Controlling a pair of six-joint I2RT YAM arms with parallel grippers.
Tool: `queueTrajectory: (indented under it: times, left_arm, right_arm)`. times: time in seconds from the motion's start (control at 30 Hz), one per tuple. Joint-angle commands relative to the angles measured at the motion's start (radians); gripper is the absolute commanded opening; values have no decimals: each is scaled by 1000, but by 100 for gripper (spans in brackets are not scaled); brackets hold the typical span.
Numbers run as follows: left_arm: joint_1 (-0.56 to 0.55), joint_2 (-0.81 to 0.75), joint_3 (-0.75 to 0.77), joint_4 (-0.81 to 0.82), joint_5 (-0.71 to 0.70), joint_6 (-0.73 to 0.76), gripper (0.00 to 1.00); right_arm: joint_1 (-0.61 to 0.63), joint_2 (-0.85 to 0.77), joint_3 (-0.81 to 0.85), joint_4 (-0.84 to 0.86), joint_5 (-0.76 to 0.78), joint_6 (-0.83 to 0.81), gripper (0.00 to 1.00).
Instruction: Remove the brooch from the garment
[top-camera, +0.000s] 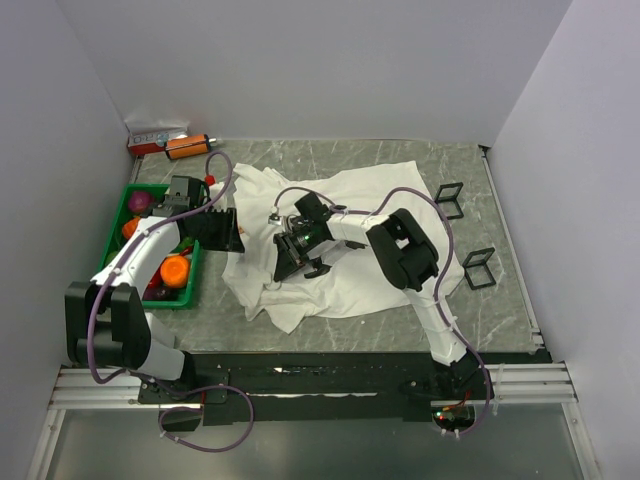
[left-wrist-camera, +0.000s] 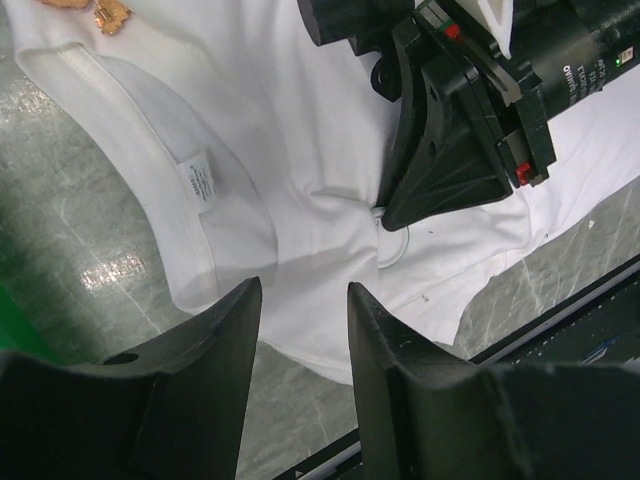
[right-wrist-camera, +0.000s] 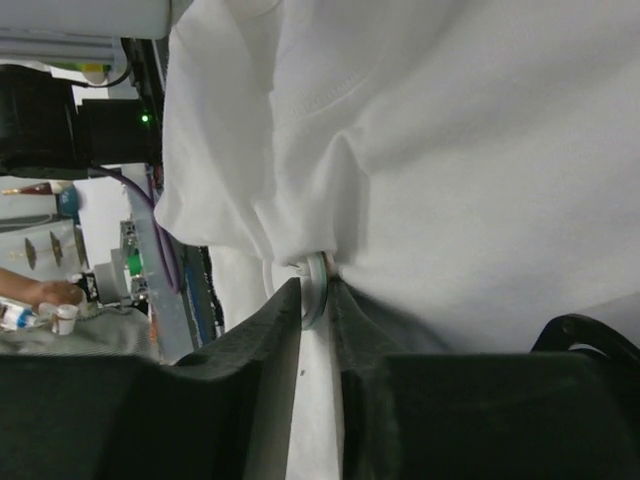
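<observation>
On a grey marbled table (top-camera: 400, 155): a white garment (top-camera: 350, 200). Lies crumpled in soft matte folds, with a stitched band along one edge and a small rectangular label (left-wrist-camera: 197, 183) sewn on.

At the top left of the left wrist view, on that cloth: a tiny thing, orange-gold, lumpy and shiny. Sits apart from both grippers.

The right gripper (right-wrist-camera: 315, 300): clenched on the brooch, a thin, pale, round disc (right-wrist-camera: 318, 268). Pinches its flat faces between blunt black fingers, with the cloth bunched and puckered around it.

The left gripper (left-wrist-camera: 302, 295): released, with smooth black wedge fingers parted and nothing between them. Hovers over the garment's edge, near the right one.

Beside the cloth's left edge: a green plastic basket (top-camera: 175, 300).
</observation>
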Motion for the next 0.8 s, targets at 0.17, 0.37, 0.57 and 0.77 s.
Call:
queueTrajectory:
  times: [0.17, 0.37, 0.57, 0.77]
  left_arm:
    - [3, -8, 40, 17, 330, 109, 48]
    - [-25, 19, 28, 82, 518, 169, 52]
    - [-43, 119, 48, 132, 572, 214, 56]
    - [-48, 197, 66, 103, 603, 321, 55]
  right_arm:
    - [-30, -115, 2, -9, 13, -41, 8]
    - [-82, -161, 61, -81, -50, -42, 6]
    - [-94, -128, 150, -205, -122, -130, 5]
    - [-93, -143, 120, -221, -137, -188, 4]
